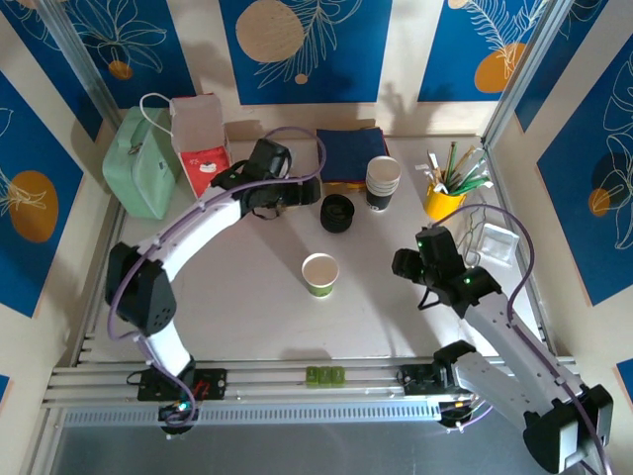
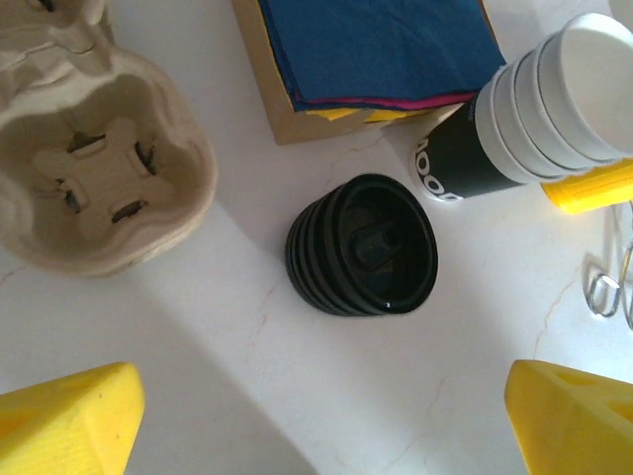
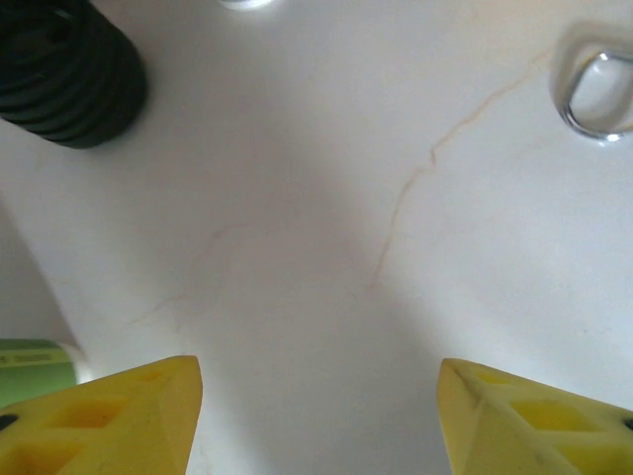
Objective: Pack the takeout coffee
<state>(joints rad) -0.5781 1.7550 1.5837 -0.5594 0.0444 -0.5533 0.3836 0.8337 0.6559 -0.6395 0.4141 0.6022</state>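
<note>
The takeout coffee's cup [image 1: 319, 274] is a small paper cup with a green wall and a white rim. It stands open-topped at the table's middle, and its green wall shows at the lower left of the right wrist view [image 3: 30, 361]. A stack of black round lids [image 1: 337, 212] [image 2: 362, 245] [image 3: 69, 74] stands behind it. My left gripper [image 1: 305, 194] [image 2: 321, 435] hangs open just left of the lids, with nothing between its fingers. My right gripper [image 1: 404, 263] [image 3: 316, 421] is open over bare table to the right of the cup.
A taller stack of dark cups [image 1: 383, 182] [image 2: 524, 119] and blue napkins [image 1: 351, 153] [image 2: 381, 45] lie behind the lids. A cardboard cup carrier [image 2: 99, 178] sits left of them. A yellow cup of sticks [image 1: 445, 198], a wire rack [image 1: 485, 230], a green bag [image 1: 138, 163] and a paper bag line the back.
</note>
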